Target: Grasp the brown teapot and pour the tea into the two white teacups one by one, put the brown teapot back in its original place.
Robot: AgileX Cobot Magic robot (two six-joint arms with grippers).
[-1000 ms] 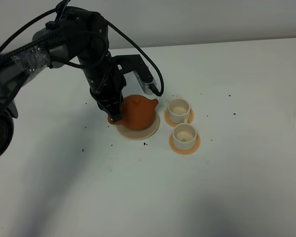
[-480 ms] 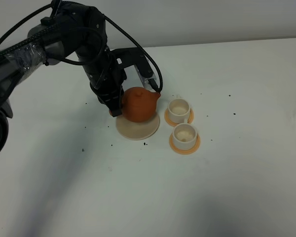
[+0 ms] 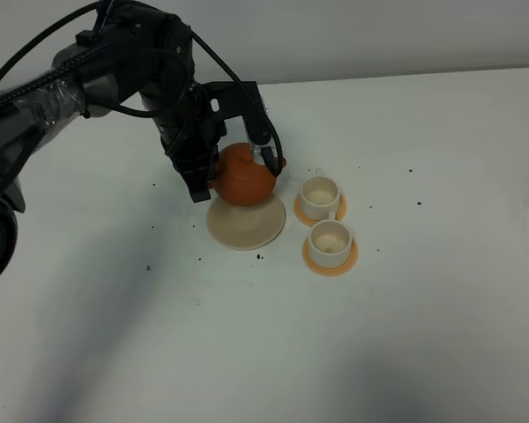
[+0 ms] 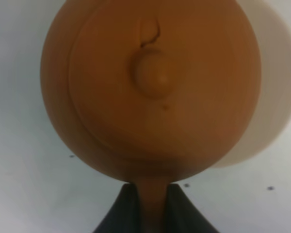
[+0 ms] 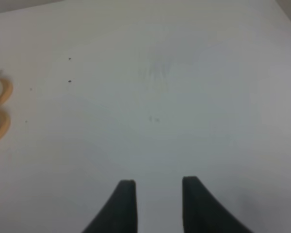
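My left gripper [image 3: 200,187] is shut on the loop handle of the brown teapot [image 3: 242,175] and holds it lifted above the cream saucer [image 3: 246,226]. In the left wrist view the teapot [image 4: 153,90] fills the frame, lid knob up, its handle pinched between the dark fingers [image 4: 123,213], with the saucer [image 4: 269,97] showing behind it. Two white teacups stand to the right on orange coasters: the far one [image 3: 320,196] and the near one [image 3: 330,240]. My right gripper [image 5: 155,204] is open over bare table, far from the cups; it does not show in the high view.
The white table [image 3: 423,335] has small dark specks scattered on it. The edges of the orange coasters [image 5: 1,109] show at the side of the right wrist view. The left arm's cables hang over the back left.
The left gripper has lifted the teapot off the saucer and carried it slightly up and back. The cups and saucer have not moved.
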